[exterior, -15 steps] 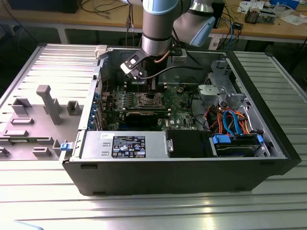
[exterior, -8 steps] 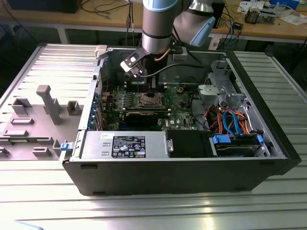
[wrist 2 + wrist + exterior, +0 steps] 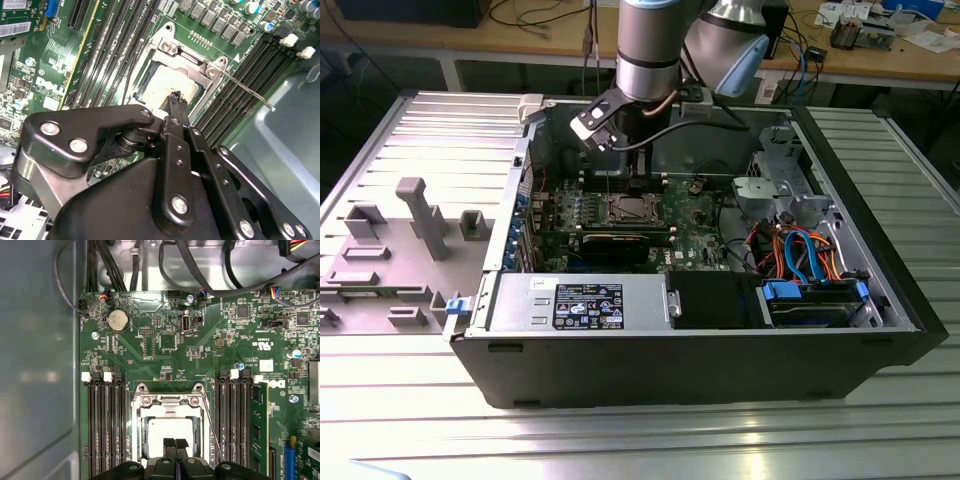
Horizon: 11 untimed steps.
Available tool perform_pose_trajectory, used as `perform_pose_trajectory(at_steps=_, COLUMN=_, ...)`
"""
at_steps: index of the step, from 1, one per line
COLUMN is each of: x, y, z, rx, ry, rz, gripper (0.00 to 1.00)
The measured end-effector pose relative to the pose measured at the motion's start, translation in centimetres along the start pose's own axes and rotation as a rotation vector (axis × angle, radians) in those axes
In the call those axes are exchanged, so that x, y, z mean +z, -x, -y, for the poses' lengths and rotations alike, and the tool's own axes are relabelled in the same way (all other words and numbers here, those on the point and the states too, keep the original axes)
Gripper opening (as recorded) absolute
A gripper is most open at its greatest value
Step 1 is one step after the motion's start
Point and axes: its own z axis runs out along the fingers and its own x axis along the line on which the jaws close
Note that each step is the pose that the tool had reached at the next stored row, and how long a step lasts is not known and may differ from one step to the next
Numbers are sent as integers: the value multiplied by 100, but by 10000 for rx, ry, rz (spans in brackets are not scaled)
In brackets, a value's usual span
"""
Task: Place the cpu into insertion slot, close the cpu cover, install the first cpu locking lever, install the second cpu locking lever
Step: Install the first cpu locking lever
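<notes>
The cpu (image 3: 160, 429) lies with its dull silver top up in the insertion slot (image 3: 625, 210) on the green board, also seen as the cpu (image 3: 162, 87) in the second wrist view. The cpu cover (image 3: 170, 411) frames it and looks lowered; its hinge end (image 3: 181, 56) shows two screws. My gripper (image 3: 175, 444) is shut, its tips together just over the chip's edge, with nothing seen between them. It hangs inside the case over the socket (image 3: 626, 190). A thin wire locking lever (image 3: 247, 92) slants away from the socket over the memory slots (image 3: 212, 432).
Black memory slots (image 3: 105, 430) flank the socket on both sides. A coin battery (image 3: 117, 319) and black cables (image 3: 175, 265) lie beyond it. The case holds a power supply (image 3: 582, 303), a drive bay with blue and orange cables (image 3: 800, 255), and metal walls all round. A grey fixture plate (image 3: 390, 240) sits at the exterior view's left.
</notes>
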Motion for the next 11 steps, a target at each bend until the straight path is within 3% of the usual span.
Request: perform_pose_trajectory(at_steps=11, x=-221, y=0, z=3, rx=0, ry=1, rz=14, gripper=11)
